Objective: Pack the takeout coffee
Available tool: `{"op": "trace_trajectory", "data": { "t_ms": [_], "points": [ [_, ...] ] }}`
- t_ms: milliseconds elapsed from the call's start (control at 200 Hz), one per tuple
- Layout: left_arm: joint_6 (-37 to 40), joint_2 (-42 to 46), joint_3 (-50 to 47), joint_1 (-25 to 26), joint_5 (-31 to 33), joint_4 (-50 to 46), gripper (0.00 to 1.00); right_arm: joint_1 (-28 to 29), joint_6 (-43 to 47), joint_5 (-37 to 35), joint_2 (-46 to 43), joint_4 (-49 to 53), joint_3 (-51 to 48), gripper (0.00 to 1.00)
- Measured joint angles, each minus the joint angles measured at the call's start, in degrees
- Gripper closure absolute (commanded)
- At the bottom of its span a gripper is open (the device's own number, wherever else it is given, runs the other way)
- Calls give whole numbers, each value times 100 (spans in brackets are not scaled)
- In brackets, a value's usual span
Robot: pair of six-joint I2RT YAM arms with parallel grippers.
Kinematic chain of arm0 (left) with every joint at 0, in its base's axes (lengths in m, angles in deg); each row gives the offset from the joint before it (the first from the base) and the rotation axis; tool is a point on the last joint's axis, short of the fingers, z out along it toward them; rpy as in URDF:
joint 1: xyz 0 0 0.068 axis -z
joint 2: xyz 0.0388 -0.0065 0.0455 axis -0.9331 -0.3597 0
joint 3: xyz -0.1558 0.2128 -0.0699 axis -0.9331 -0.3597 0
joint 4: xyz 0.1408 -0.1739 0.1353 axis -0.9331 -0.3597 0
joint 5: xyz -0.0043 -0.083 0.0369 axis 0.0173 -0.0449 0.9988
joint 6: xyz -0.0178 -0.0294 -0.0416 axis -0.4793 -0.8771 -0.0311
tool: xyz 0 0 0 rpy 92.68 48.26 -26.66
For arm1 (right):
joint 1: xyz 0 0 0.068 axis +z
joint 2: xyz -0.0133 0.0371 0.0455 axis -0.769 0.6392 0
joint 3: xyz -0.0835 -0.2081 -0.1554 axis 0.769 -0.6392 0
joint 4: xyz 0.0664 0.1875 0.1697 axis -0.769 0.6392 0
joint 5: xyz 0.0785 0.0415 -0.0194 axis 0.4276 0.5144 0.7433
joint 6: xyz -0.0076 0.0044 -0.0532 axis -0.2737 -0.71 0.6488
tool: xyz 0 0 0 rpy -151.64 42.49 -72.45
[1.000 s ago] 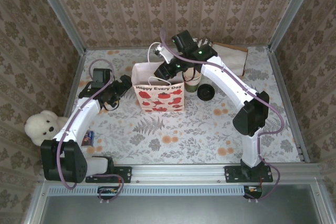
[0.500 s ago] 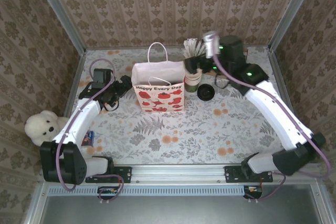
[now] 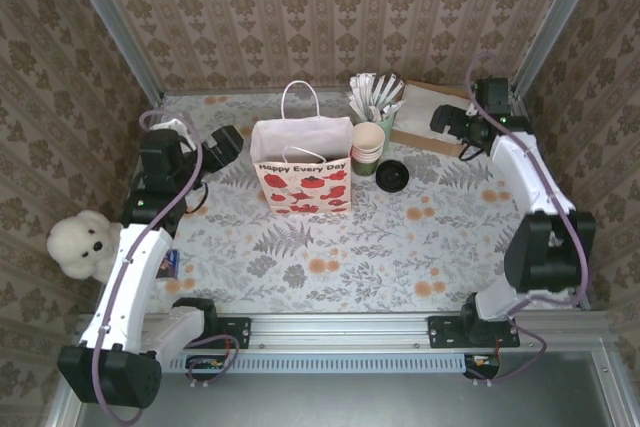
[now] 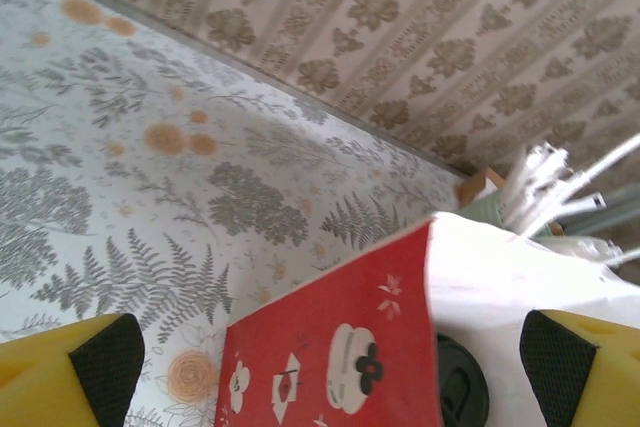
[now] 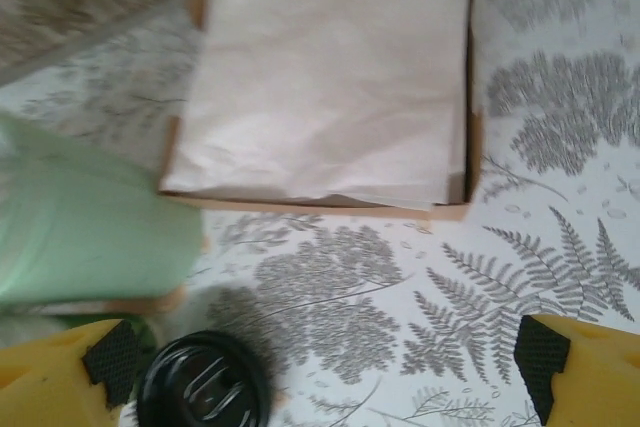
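The white paper bag with red prints stands at the table's middle back. The takeout coffee's green cup is hidden. In the left wrist view a round black lid shows between the bag's red side panel and its white paper; I cannot tell whether it lies inside. My left gripper is open just left of the bag, and its wrist view shows the gripper with nothing between the pads. My right gripper is open and empty at the back right, and its wrist view shows the gripper near the napkin box.
A stack of lidless green cups stands right of the bag, with a loose black lid beside it. Behind them are a pale green holder of wrapped straws and a napkin box. A white teddy sits at the left edge.
The right gripper was over the bag's mouth, then opened and swung away to the back right. The left arm has risen.
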Motion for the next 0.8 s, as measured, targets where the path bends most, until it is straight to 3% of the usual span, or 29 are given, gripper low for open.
{"op": "trace_trajectory", "data": {
  "t_ms": [240, 590, 800],
  "points": [
    [343, -20, 72, 579, 101, 22, 0, -380, -201, 219, 1478, 592, 1309, 11],
    [122, 131, -173, 610, 778, 140, 0, -358, -1119, 319, 2293, 640, 1928, 29],
    [83, 131, -173, 610, 966, -83, 0, -348, -1281, 243, 2855, 664, 2328, 29]
  ]
}}
